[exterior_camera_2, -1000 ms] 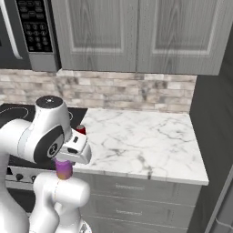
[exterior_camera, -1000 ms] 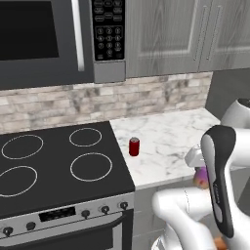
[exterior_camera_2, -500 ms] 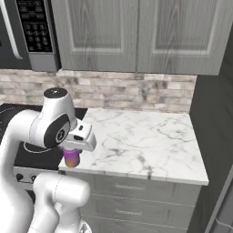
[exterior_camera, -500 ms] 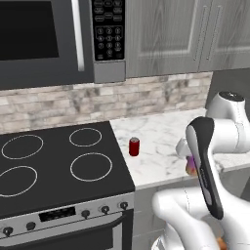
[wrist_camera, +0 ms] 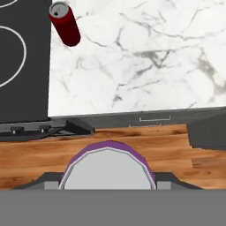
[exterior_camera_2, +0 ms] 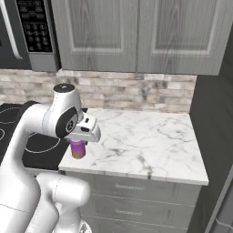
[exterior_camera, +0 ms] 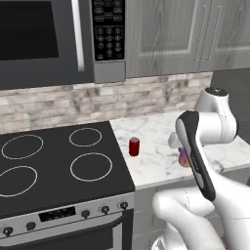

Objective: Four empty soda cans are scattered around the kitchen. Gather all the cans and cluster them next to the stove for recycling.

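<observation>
The gripper (exterior_camera_2: 78, 146), left of centre in the right base view, is clamped on the pink-purple can (exterior_camera_2: 78, 150), held upright with its silver top filling the bottom centre of the hand view, above the counter's (exterior_camera_2: 150, 145) front edge. The red can (wrist_camera: 64, 23) stands upright at the hand view's upper left, just beside the stove (exterior_camera: 53, 166). So I judge the held can must travel toward that upper-left corner, to be set down near the red one.
</observation>
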{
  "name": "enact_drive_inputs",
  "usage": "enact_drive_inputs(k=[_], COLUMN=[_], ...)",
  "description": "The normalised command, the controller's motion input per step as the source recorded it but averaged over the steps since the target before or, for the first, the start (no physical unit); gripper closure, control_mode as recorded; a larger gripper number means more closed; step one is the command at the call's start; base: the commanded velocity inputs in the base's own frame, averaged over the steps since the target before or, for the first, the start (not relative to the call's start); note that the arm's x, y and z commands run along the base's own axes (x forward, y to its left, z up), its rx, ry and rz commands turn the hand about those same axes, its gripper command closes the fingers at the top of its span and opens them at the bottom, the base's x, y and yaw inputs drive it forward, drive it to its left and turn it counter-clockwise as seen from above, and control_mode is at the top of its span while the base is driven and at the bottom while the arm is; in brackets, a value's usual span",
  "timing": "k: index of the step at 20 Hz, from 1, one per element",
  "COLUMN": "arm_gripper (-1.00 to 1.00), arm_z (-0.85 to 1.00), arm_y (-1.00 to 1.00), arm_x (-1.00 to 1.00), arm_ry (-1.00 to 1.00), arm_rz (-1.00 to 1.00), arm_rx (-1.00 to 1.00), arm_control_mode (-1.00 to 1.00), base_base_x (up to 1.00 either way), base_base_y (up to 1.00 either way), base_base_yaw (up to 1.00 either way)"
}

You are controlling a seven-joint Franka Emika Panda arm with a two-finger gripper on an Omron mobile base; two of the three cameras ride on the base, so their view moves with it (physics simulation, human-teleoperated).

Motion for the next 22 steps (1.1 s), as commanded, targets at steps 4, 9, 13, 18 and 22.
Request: enact_drive_inputs(k=[4, 9, 13, 18, 22], arm_gripper=[1.0, 1.0, 1.0, 1.0, 1.0], arm_z=[-0.24, -0.24, -0.17, -0.13, -0.12], arm_y=[0.0, 0.02, 0.0, 0.0, 0.0], arm_x=[0.5, 0.49, 0.41, 0.42, 0.5], arm_ry=[0.0, 0.0, 0.0, 0.0, 0.0], arm_rz=[0.06, 0.04, 0.01, 0.0, 0.0], arm_rx=[0.0, -0.01, 0.0, 0.0, 0.0], arm_control_mode=[-1.0, -1.0, -1.0, -1.0, -1.0], base_base_x=[0.0, 0.0, 0.0, 0.0, 0.0], base_base_y=[0.0, 0.0, 0.0, 0.0, 0.0], base_base_yaw=[0.0, 0.0, 0.0, 0.0, 0.0])
